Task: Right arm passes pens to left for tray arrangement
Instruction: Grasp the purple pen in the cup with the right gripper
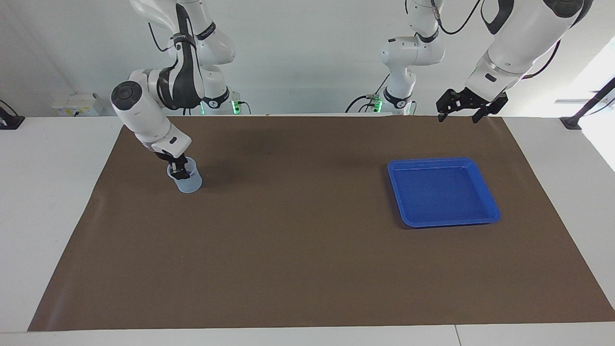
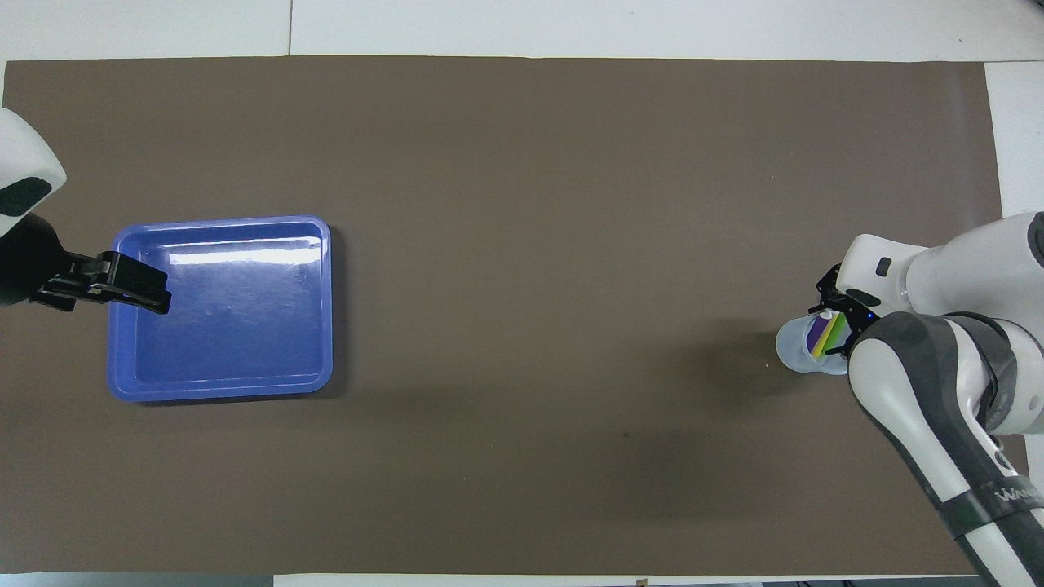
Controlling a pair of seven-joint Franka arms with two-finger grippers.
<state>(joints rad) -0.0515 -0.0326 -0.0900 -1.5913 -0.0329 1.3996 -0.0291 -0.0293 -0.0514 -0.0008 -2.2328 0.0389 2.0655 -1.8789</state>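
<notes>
Three slim pens (image 2: 824,334), purple, yellow and green, stand in a pale cup (image 2: 795,346) at middle right of the overhead view. The right gripper (image 1: 178,168) reaches into the cup; whether it grips is unclear. The left gripper (image 1: 463,111) hangs released, upper right of the facing view, above the shiny blue tray (image 1: 487,199).

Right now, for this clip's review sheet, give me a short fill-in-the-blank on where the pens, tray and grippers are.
1. The pens stand in the translucent ____.
2. The right gripper reaches into the ____.
3. The blue tray holds ____ pens.
4. The left gripper hangs in the air with its jaws ____.

Missing words: cup; cup; no; open
</notes>
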